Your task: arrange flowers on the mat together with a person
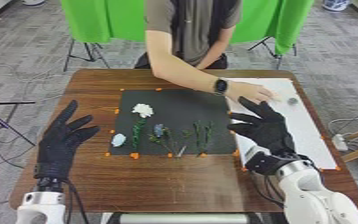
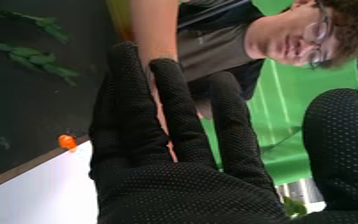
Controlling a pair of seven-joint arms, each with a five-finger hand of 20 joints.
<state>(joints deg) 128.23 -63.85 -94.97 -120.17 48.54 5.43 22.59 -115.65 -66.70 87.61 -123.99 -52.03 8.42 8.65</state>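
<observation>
My left hand point(image 1: 62, 141) is over the table's left side, open and holding nothing. My right hand point(image 1: 266, 131) hangs open above the white sheet, just right of the black mat point(image 1: 193, 102); in the right wrist view the right hand point(image 2: 184, 192) has straight fingers. On the mat lie a white flower point(image 1: 143, 110), a pale blue flower point(image 1: 119, 140), a small bluish flower point(image 1: 159, 130) and several green stems point(image 1: 198, 136). Leafy green sprigs point(image 2: 38, 56) lie on the mat in the right wrist view. A person's hand point(image 1: 246, 91) is over the white sheet, near a small pale flower point(image 1: 280, 95).
The white sheet point(image 1: 313, 135) covers the table's right side. Orange markers point(image 1: 135, 156) line the mat's edges. The person's forearm point(image 1: 180, 70) crosses the far edge of the brown table point(image 1: 95, 95), and a green curtain point(image 1: 100, 20) hangs behind.
</observation>
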